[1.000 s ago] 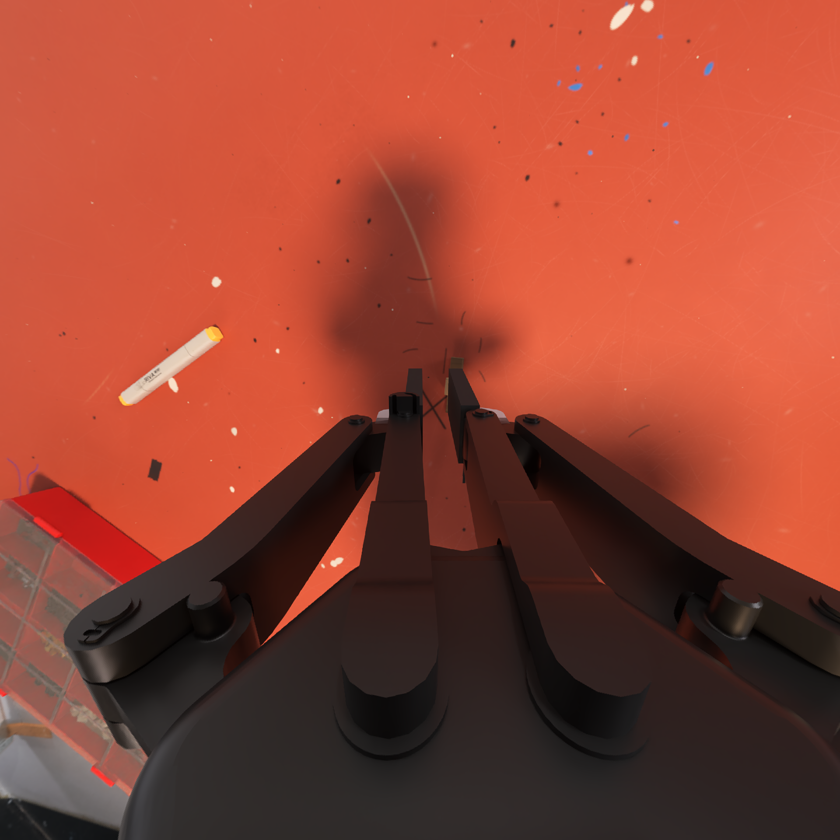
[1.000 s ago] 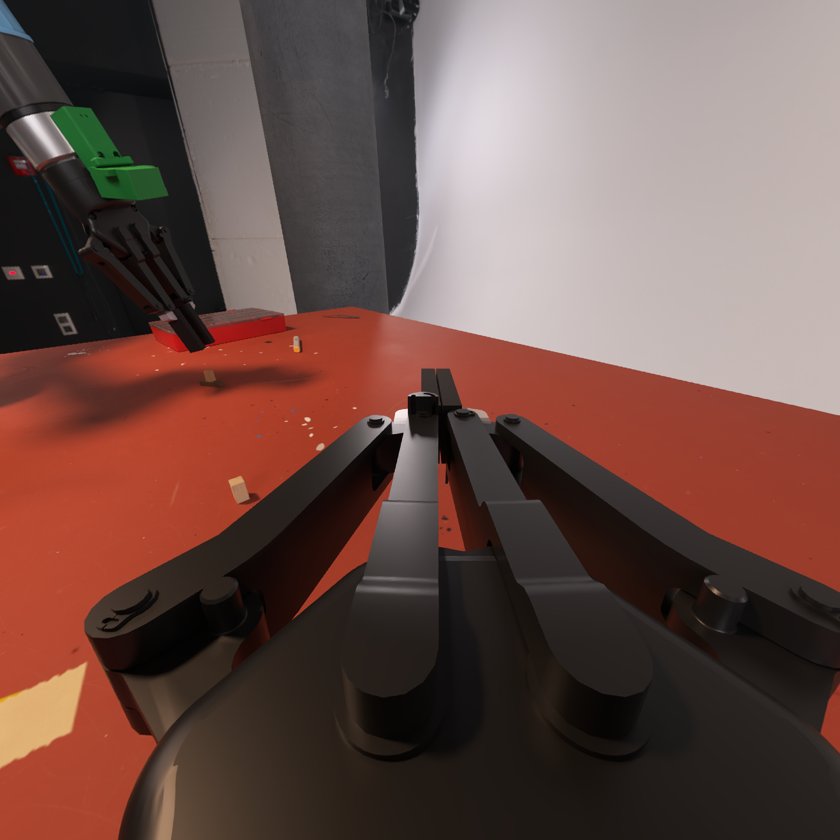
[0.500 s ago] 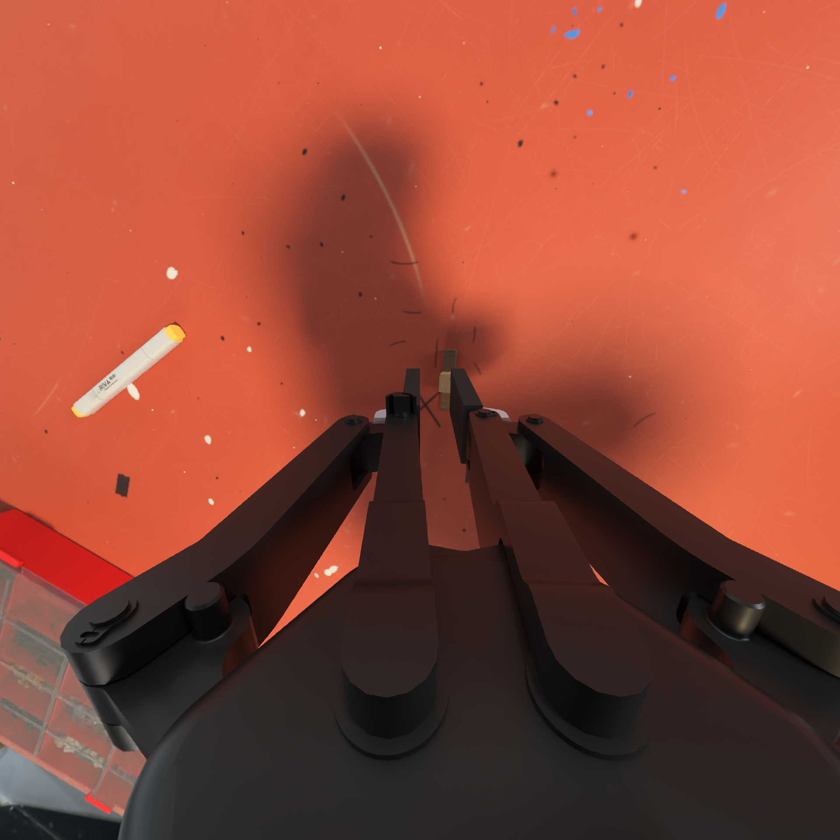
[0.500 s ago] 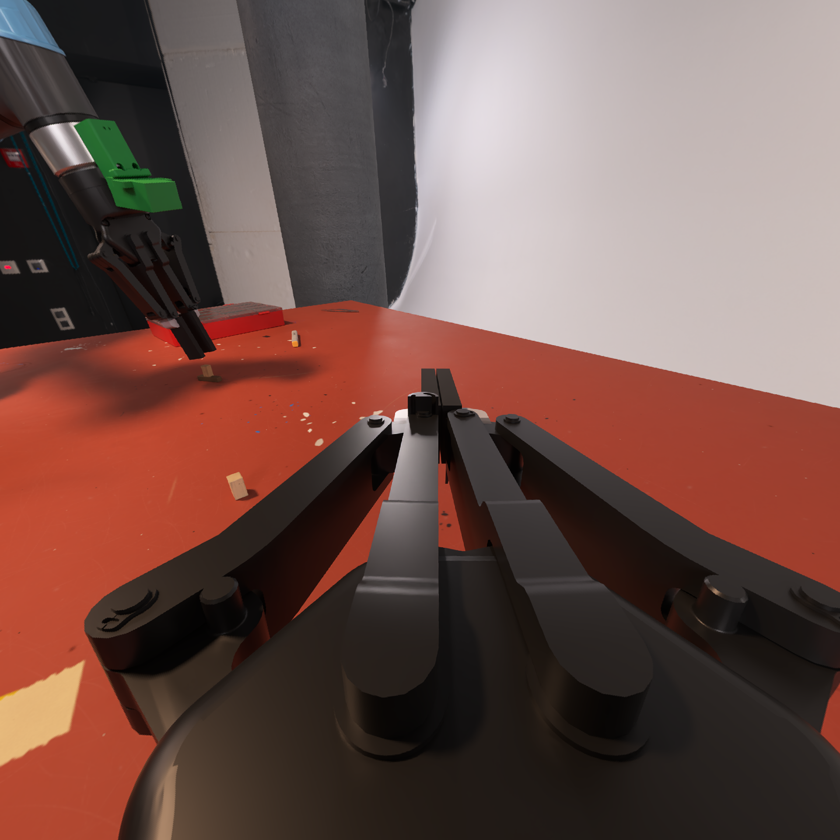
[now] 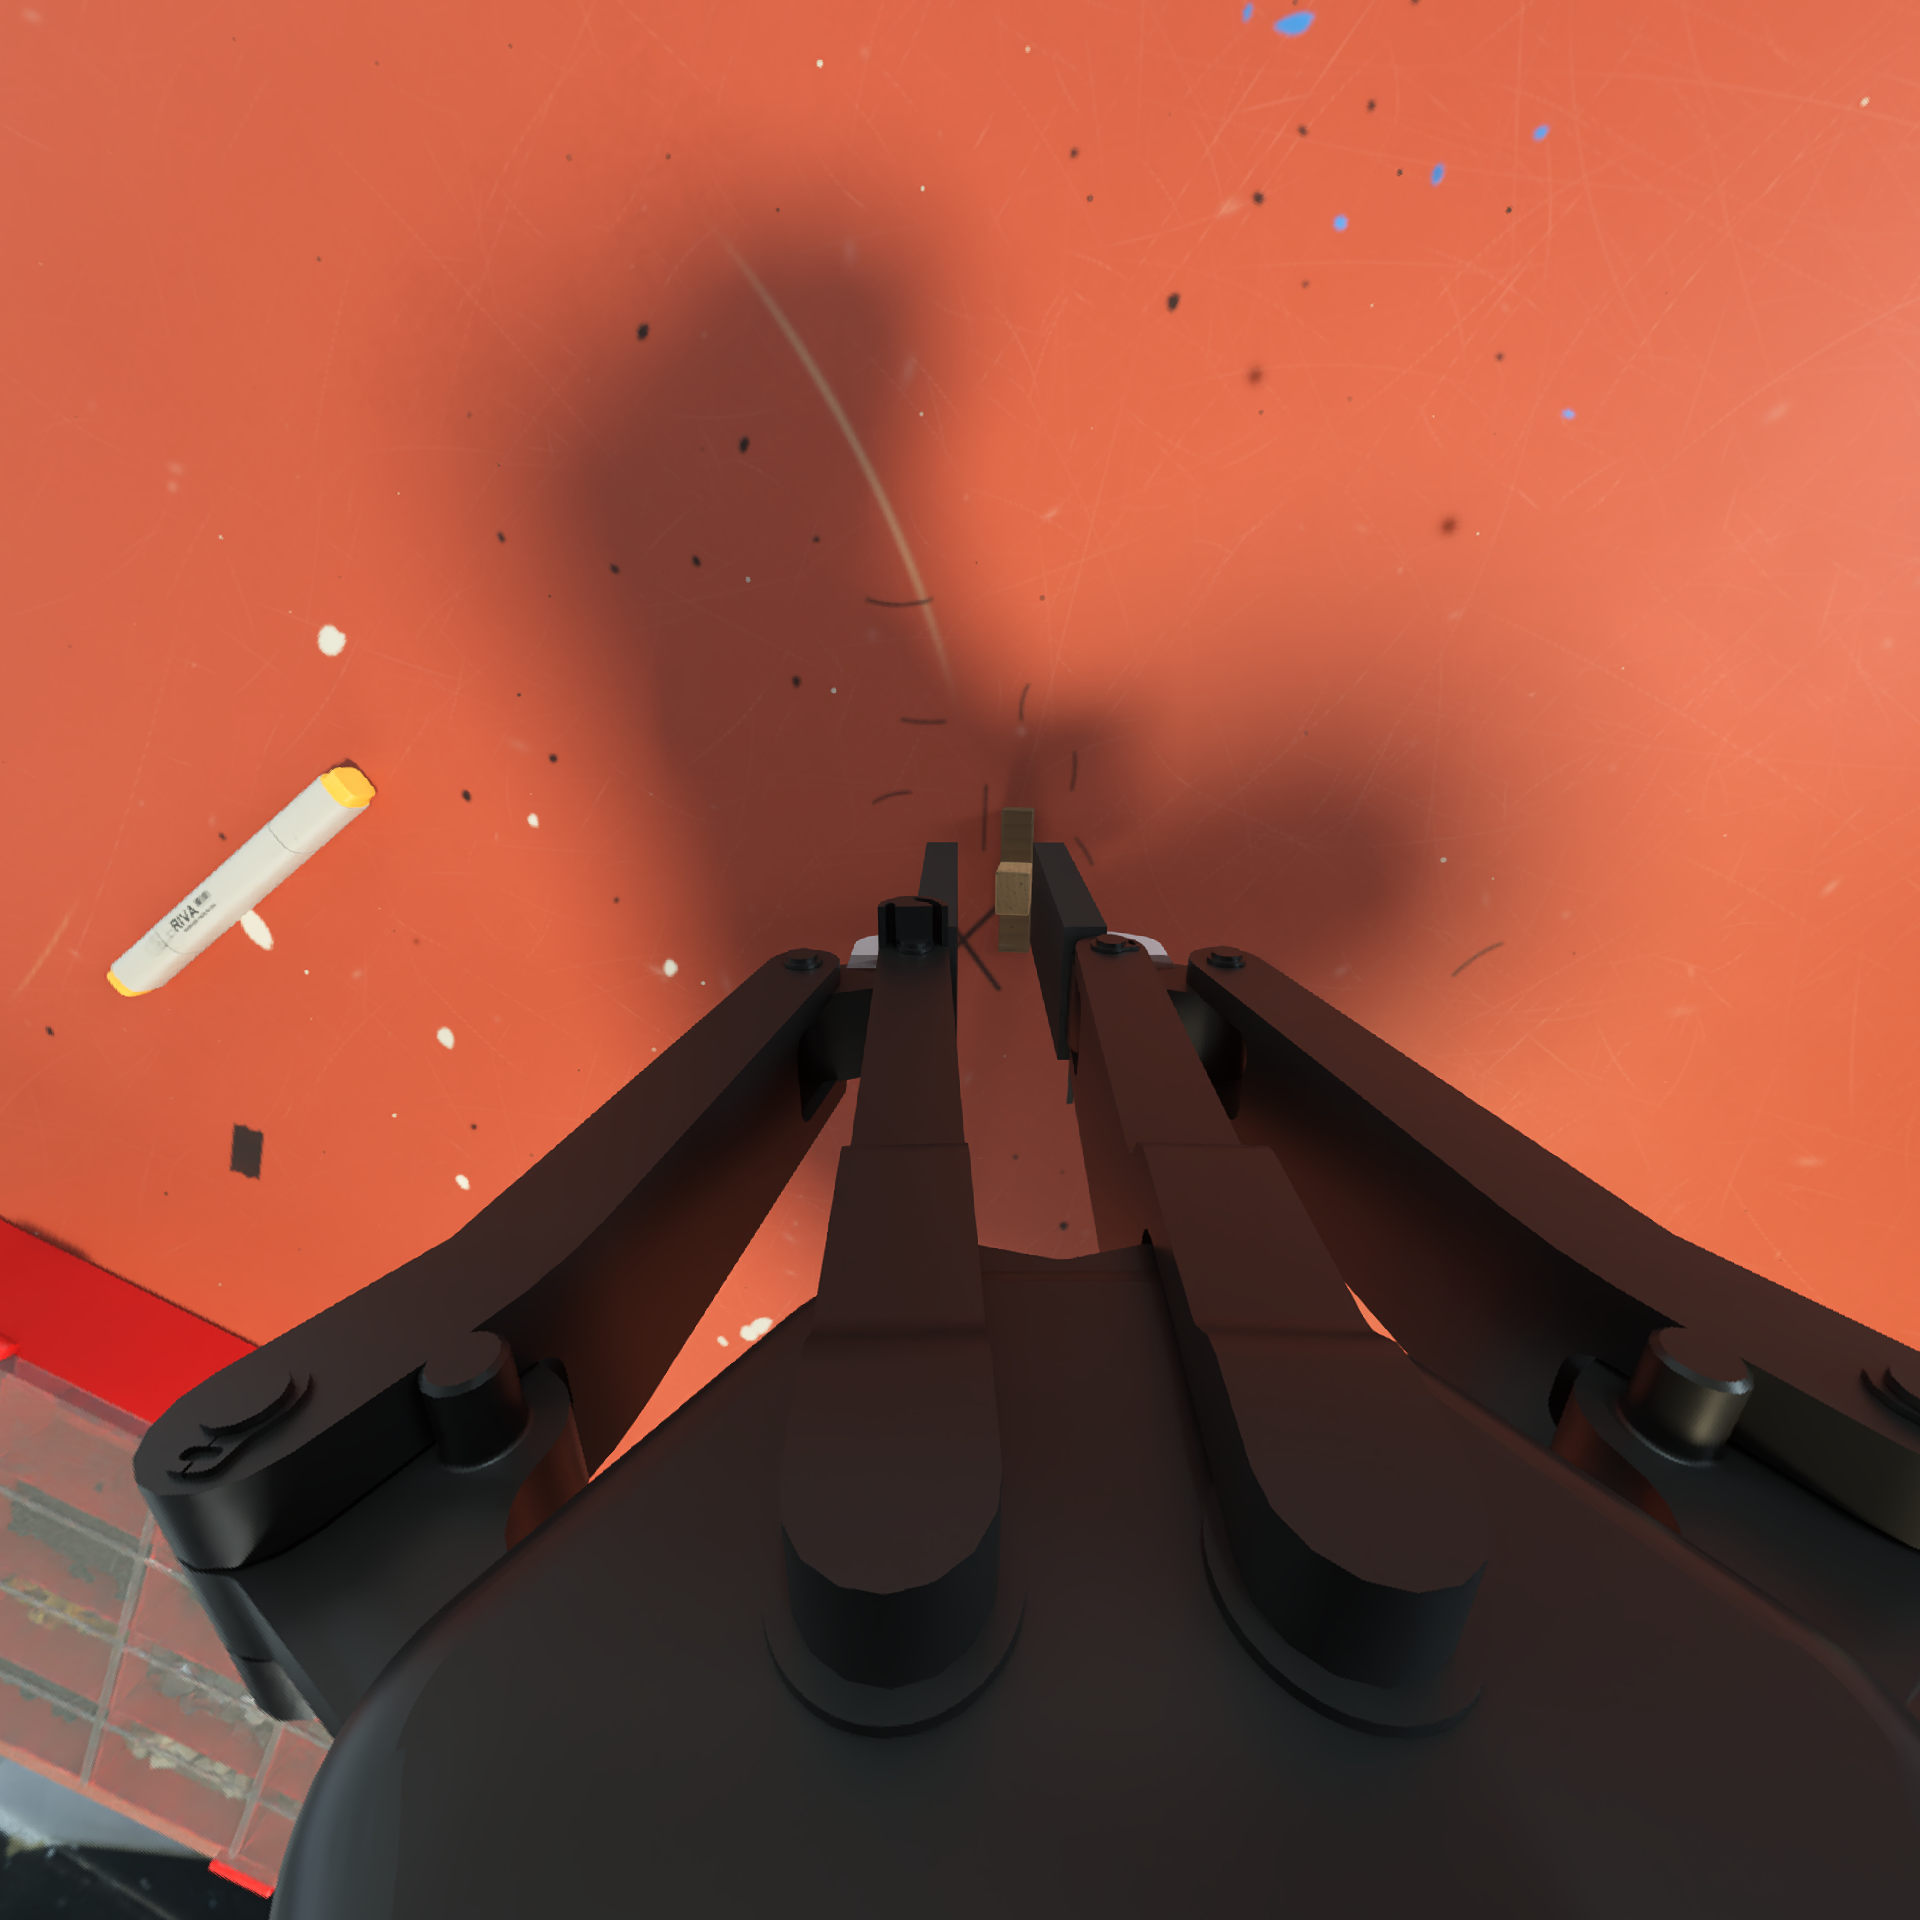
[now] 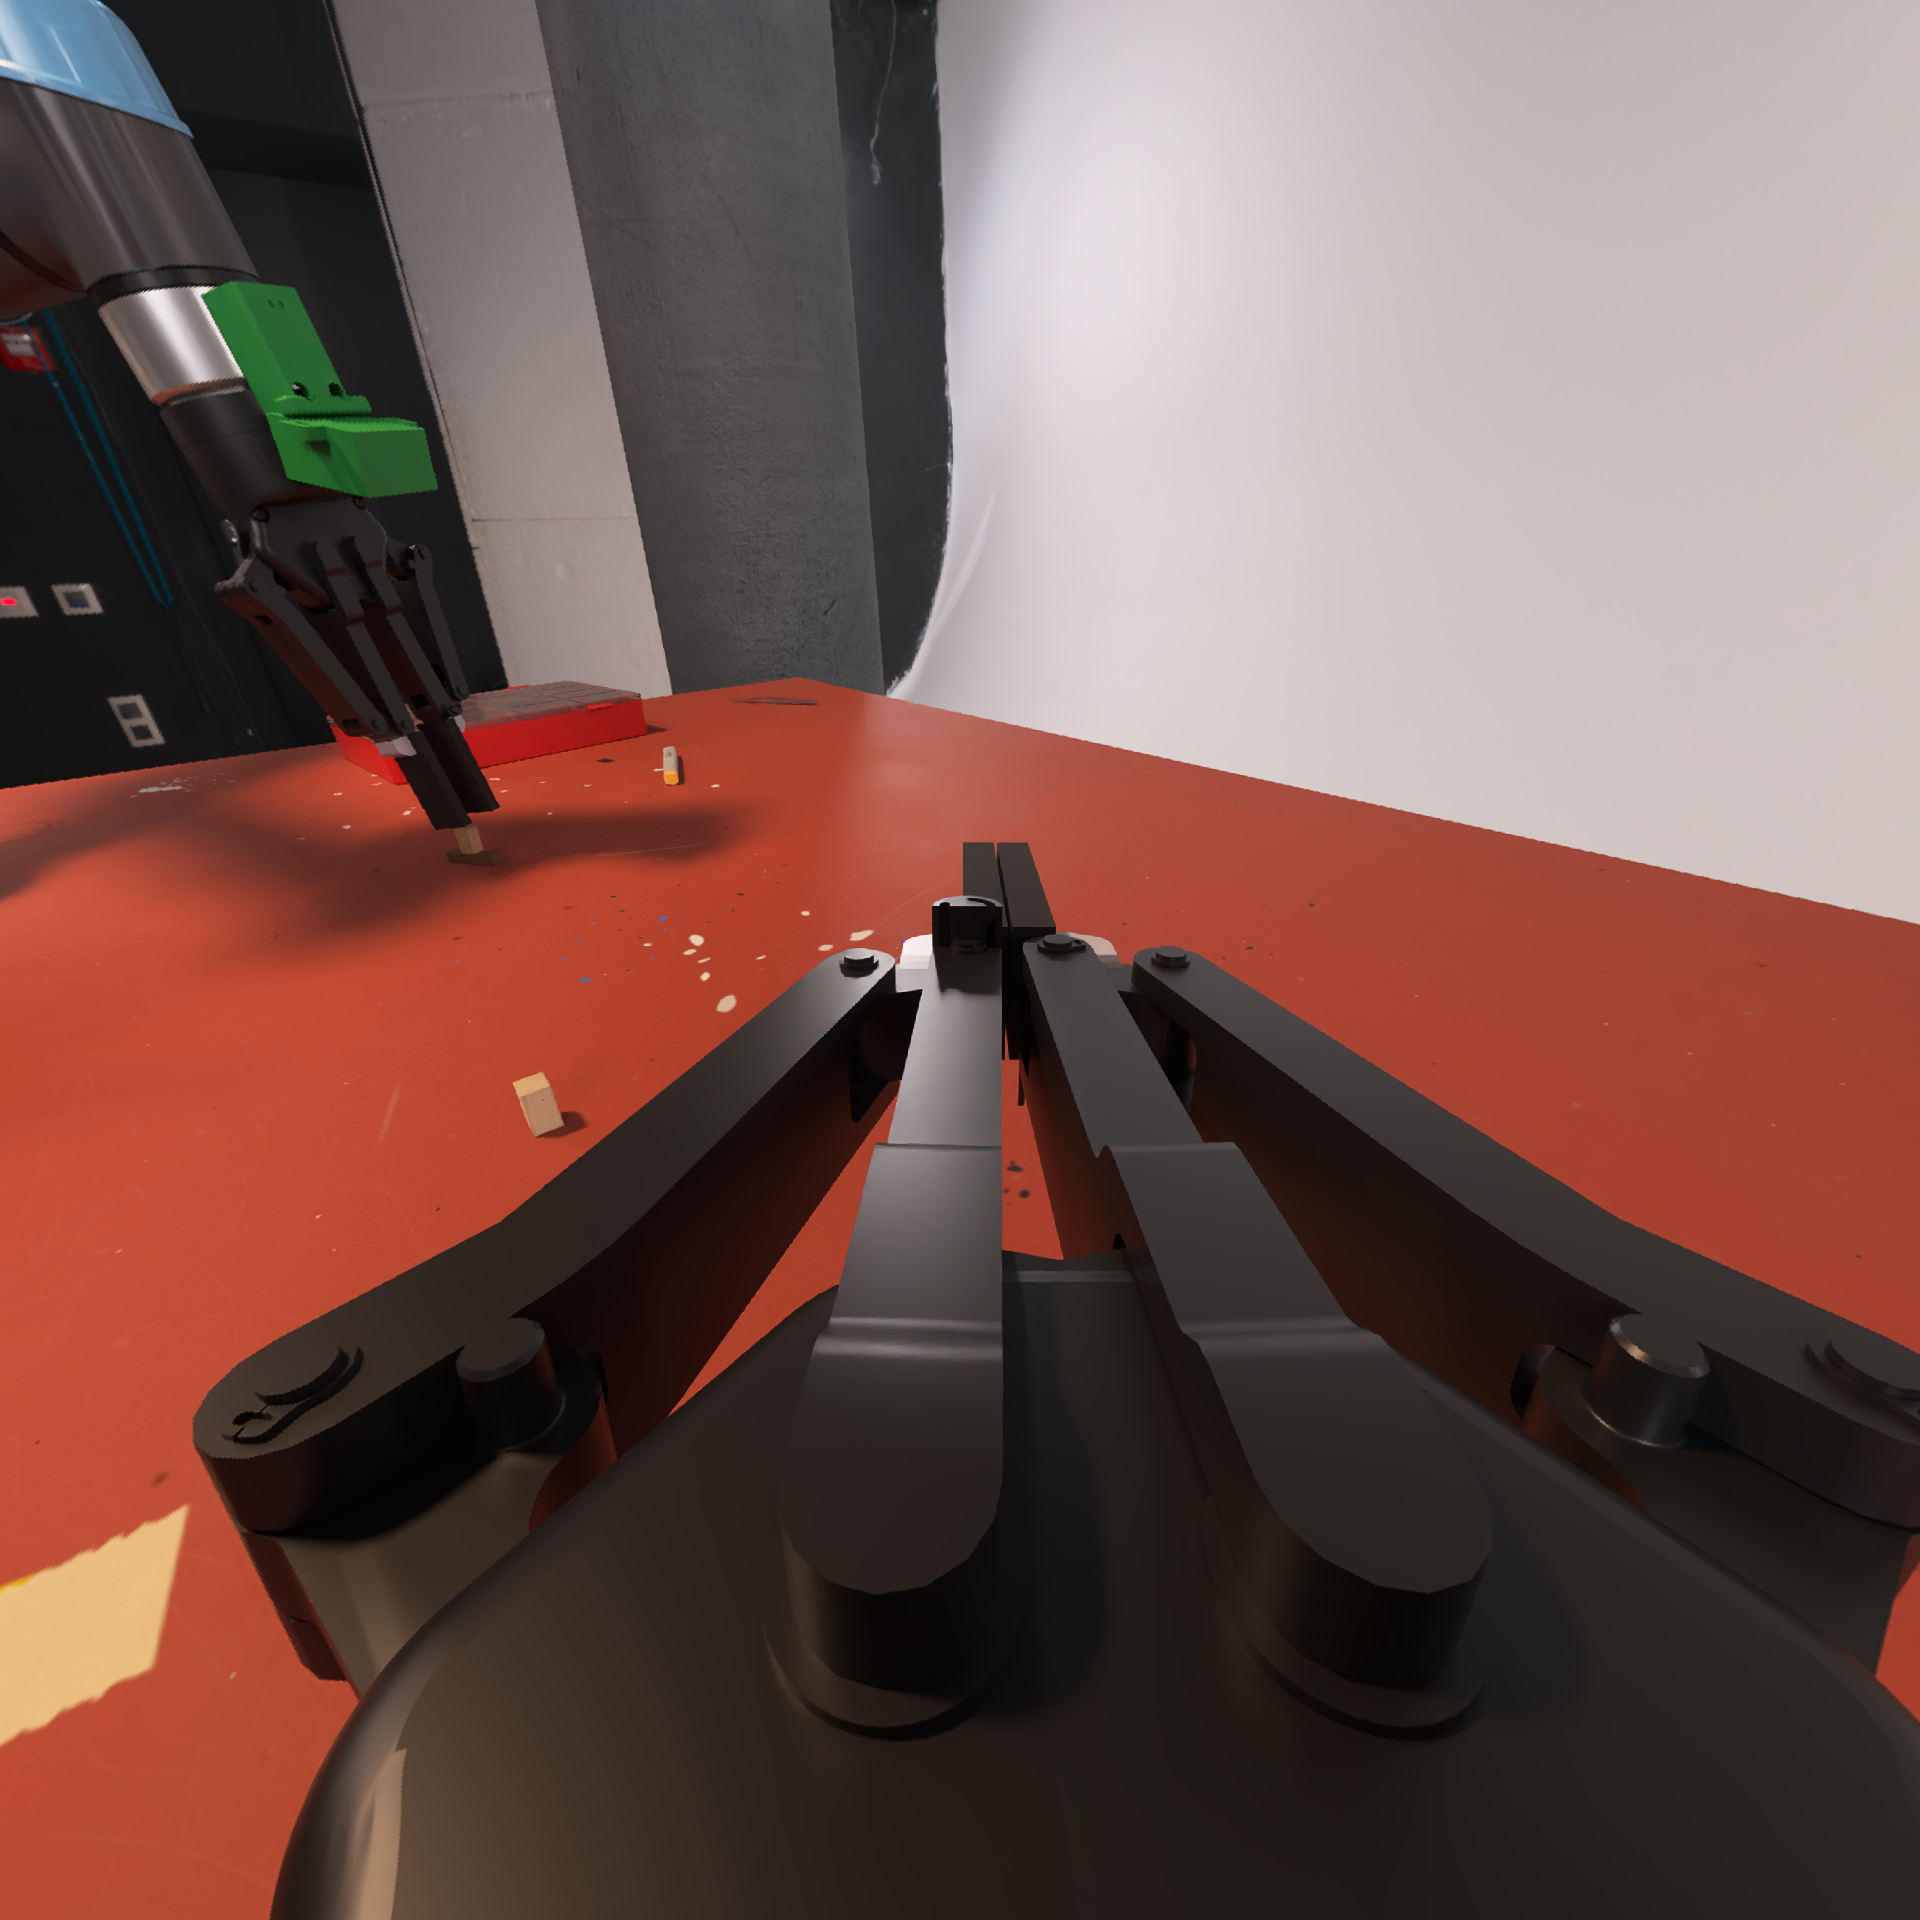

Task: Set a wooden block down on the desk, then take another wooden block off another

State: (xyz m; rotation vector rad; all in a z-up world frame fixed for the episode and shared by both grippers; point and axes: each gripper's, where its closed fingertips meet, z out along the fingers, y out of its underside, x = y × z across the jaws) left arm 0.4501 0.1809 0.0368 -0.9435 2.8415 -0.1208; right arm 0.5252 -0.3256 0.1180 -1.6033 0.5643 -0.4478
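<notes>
Left claw (image 5: pixel 987 868) points down at the red desk (image 5: pixel 1455 727), jaws slightly parted, gap narrow. A stack of wooden blocks sits in that gap, hugging the right finger. Top block (image 5: pixel 1013 889) is lighter, right against the right pad; a clear sliver of desk shows between it and the left pad. Lower block (image 5: pixel 1017 828) is darker and sticks out at 12 o'clock past the fingertips. So: not clamped, nothing grasped, jaws straddling the top block.

From the right wrist view, the left claw (image 6: pixel 457 805) is at 10 o'clock, far across the desk, tilted, tips low. The top block (image 6: pixel 468 837) peeks out just below the tips; the lower block (image 6: pixel 475 858) lies flat on the desk under it, in shadow.

Right claw (image 6: pixel 997 868) is fully closed, pads touching, empty, hovering low over the desk. A third block (image 6: pixel 538 1103) lies alone on the desk at 9 o'clock of its tips, near the left linkage, well apart from the stack.

Other stuff:
- Marker (image 5: pixel 241 881), white with yellow-orange ends, at 9 o'clock of the left claw, lying diagonal. In the right wrist view the marker (image 6: pixel 671 766) is at 11 o'clock.
- Red parts box (image 5: pixel 94 1538) with clear compartments at 8 o'clock in the left wrist view; behind the left claw in the other.
- Paint specks scattered on the desk.
</notes>
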